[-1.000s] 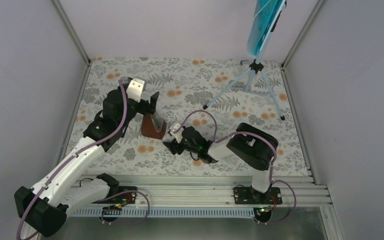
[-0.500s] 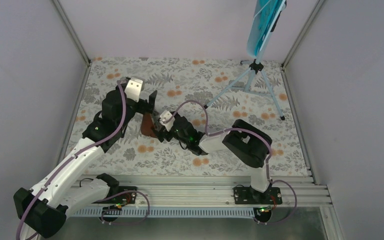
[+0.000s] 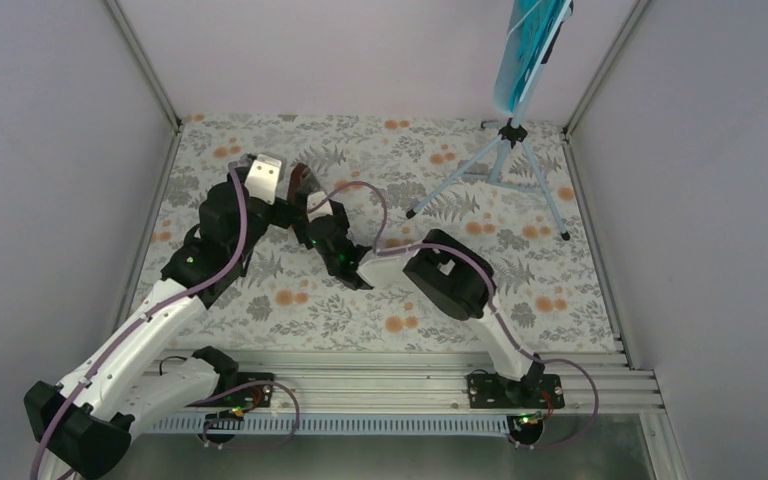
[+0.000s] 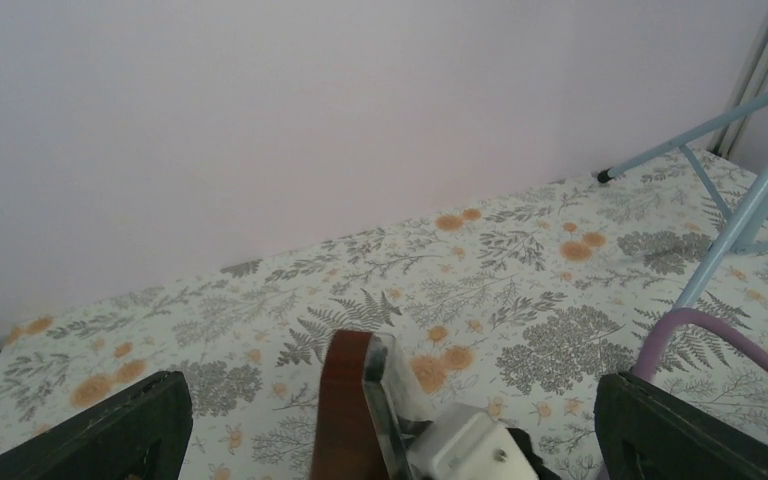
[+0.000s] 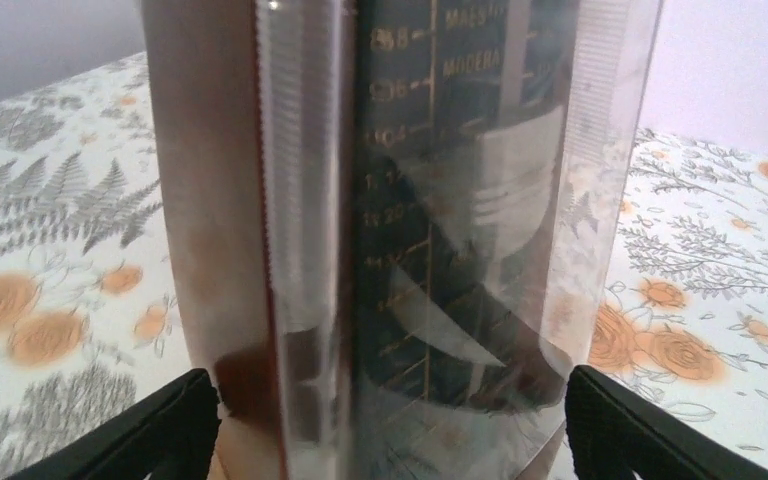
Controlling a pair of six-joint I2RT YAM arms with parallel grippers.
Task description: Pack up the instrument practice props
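Observation:
The reddish-brown pyramid metronome [image 5: 400, 200] with its clear front fills the right wrist view. My right gripper [image 3: 312, 215] is shut on its lower sides, with black fingers [image 5: 160, 430] at either edge. It also shows in the left wrist view [image 4: 345, 400], between the wide-open fingers [image 4: 110, 430] of my left gripper [image 3: 298, 195], which do not touch it. In the top view it is mostly hidden by both grippers. The pale blue music stand [image 3: 505, 160] stands at the back right on its tripod. The teal sheet [image 3: 522, 50] rests on its desk.
A floral cloth [image 3: 410, 300] covers the table. Grey walls close in the left, back and right sides. The stand's legs [image 4: 740, 200] spread across the back right. A metal rail [image 3: 390, 385] runs along the near edge.
My right gripper has reached left to the metronome and closed on it. The metronome has moved back over the table, below my left gripper's open fingers.

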